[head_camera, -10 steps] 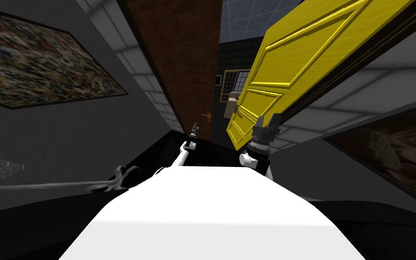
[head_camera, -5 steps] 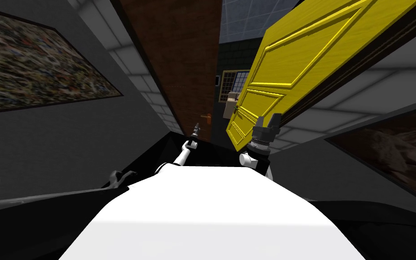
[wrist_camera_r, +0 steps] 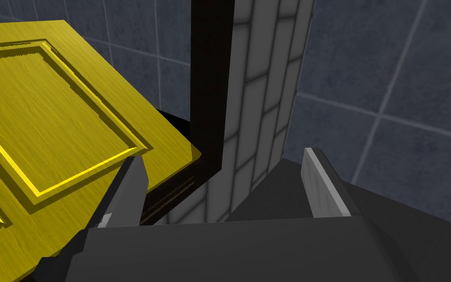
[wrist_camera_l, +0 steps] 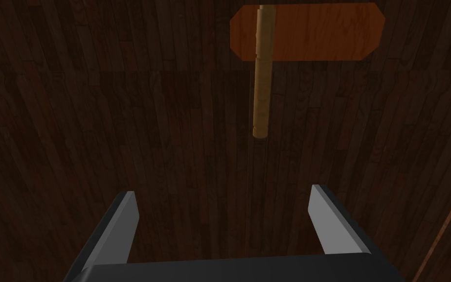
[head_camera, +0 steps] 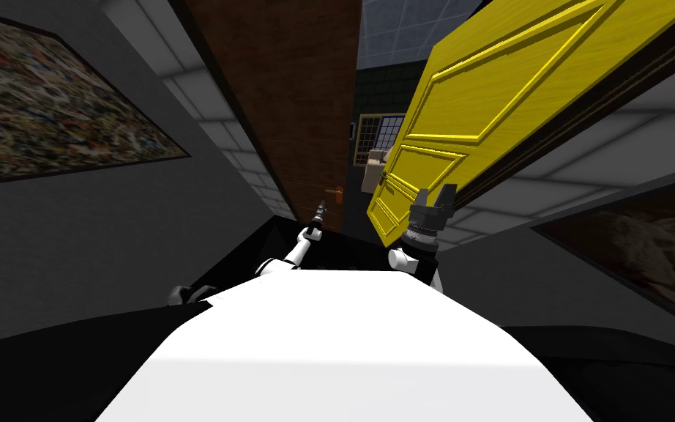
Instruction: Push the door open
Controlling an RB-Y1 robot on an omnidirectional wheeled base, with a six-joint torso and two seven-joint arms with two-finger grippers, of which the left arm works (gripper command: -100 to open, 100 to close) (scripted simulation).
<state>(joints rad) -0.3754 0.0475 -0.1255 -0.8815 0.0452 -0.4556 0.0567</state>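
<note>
Corridor: narrow passage with dark grey walls (head_camera: 109,242), pale tiled strips along their upper parts, and a black area (head_camera: 270,242) low down ahead of the arms.
Wall art: a speckled painting (head_camera: 36,110) hangs on the left wall; a brownish rocky picture (head_camera: 643,242) hangs on the right wall.
Brown door (head_camera: 292,95): stands ahead and to the left, a dark, plank-grained face running up out of the head view. The left wrist view looks straight onto it.
Handle: an orange plate (wrist_camera_l: 307,32) sits on the brown door near its edge. A tan lever (wrist_camera_l: 261,83) runs from the plate toward the gap between the left fingers, and its free end is apart from them.
Left end effector (wrist_camera_l: 222,191): released, blades spread wide with nothing between them. It is stretched forward on a thin arm and aimed at the brown door, near the handle. Whether the tips touch the wood I cannot tell.
Yellow door (head_camera: 504,95): panelled, ahead and to the right, standing angled well out from its dark frame (wrist_camera_r: 210,88).
Right end effector (head_camera: 435,195): released, blades apart and empty, raised just beside the yellow door's lower corner. One blade overlaps that corner in the right wrist view; contact cannot be judged.
Between the doors: a gap shows a dark wall with a barred window (head_camera: 376,135).
</note>
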